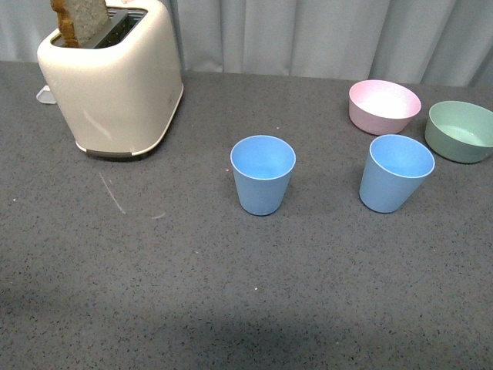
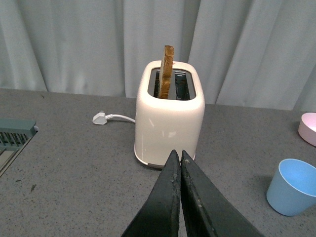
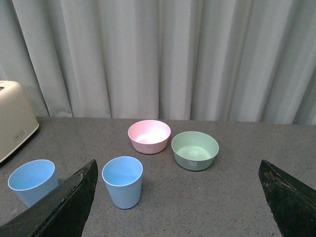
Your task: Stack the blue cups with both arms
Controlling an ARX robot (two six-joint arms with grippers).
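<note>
Two light-blue cups stand upright and apart on the grey table: one [image 1: 263, 174] near the middle, the other [image 1: 395, 173] to its right. Neither arm shows in the front view. In the left wrist view my left gripper [image 2: 177, 154] is shut with nothing in it, pointing at the toaster, with one blue cup [image 2: 294, 186] off to its side. In the right wrist view my right gripper [image 3: 177, 165] is wide open and empty, well back from the cups; one blue cup [image 3: 122, 181] stands near one finger, the other blue cup [image 3: 32, 181] lies outside that finger.
A cream toaster [image 1: 112, 81] with a slice of bread [image 1: 79, 19] stands at the back left, its plug [image 2: 100, 118] lying on the table behind. A pink bowl [image 1: 384, 106] and a green bowl [image 1: 461, 131] sit at the back right. Curtains hang behind.
</note>
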